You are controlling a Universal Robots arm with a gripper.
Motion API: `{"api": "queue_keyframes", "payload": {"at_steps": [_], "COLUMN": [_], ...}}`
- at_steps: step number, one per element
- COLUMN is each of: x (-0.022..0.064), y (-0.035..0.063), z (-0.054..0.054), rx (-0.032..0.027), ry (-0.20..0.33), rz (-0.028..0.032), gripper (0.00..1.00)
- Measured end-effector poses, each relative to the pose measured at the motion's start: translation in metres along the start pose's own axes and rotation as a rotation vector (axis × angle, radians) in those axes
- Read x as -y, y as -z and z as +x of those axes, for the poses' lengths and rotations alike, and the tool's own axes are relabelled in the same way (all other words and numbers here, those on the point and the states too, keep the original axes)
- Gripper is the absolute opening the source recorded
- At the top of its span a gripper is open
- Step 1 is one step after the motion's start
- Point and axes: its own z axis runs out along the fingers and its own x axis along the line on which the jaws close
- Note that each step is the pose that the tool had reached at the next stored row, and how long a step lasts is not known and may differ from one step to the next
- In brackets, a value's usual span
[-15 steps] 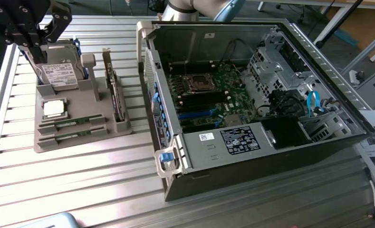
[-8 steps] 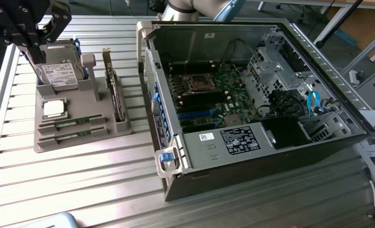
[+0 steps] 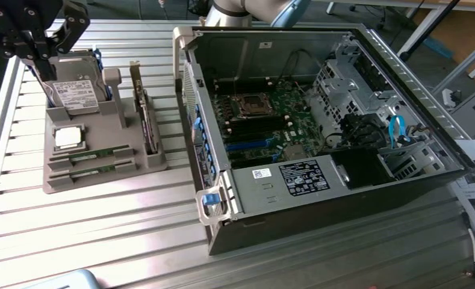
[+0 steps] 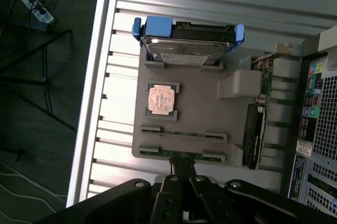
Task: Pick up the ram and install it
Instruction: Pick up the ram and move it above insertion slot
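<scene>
Over the ribbed metal bench [image 3: 100, 229], the clenched black gripper [image 4: 182, 175] should be centred on the thin green ram stick [image 3: 90, 157] at six o'clock on the grey tray [image 3: 99, 136].

1. Upper ram stick [image 3: 90, 158] [image 4: 184, 133]: long, thin green board, set on edge, lying level in a slot of the grey holder [image 3: 100, 138]. Left side of the exterior view, just below mid-height.
2. Lower ram stick [image 3: 88, 174] [image 4: 181, 154]: same look and pose. Parallel to the first, just beside it, in the slot nearest the holder's lower edge.
</scene>
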Motion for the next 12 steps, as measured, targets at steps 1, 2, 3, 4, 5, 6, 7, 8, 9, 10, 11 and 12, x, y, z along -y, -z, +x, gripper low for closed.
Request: {"api": "queue_keyframes", "payload": {"at_steps": [1,2,3,4,5,6,7,8,9,10,11,12], "x": [0.0000,0.0000,0.0000,0.0000,0.0000,0.0000,0.0000,0.0000,0.0000,0.0000,0.0000,0.0000], "y": [0.0000,0.0000,0.0000,0.0000,0.0000,0.0000,0.0000,0.0000,0.0000,0.0000,0.0000,0.0000], "z": [0.0000,0.0000,0.0000,0.0000,0.0000,0.0000,0.0000,0.0000,0.0000,0.0000,0.0000,0.0000], "rx": [-0.0013,-0.0027,-0.0040,-0.0052,-0.0066,-0.0080,-0.0092,-0.0106,-0.0118,-0.0133,-0.0147,-0.0160], "ry": [0.005,0.011,0.016,0.021,0.027,0.033,0.038,0.044,0.049,0.055,0.061,0.067], "rz": [0.0001,0.0001,0.0002,0.0002,0.0003,0.0003,0.0004,0.0005,0.0006,0.0006,0.0007,0.0008], "gripper": [0.11,0.11,0.11,0.11,0.11,0.11,0.11,0.11,0.11,0.11,0.11,0.11]}}
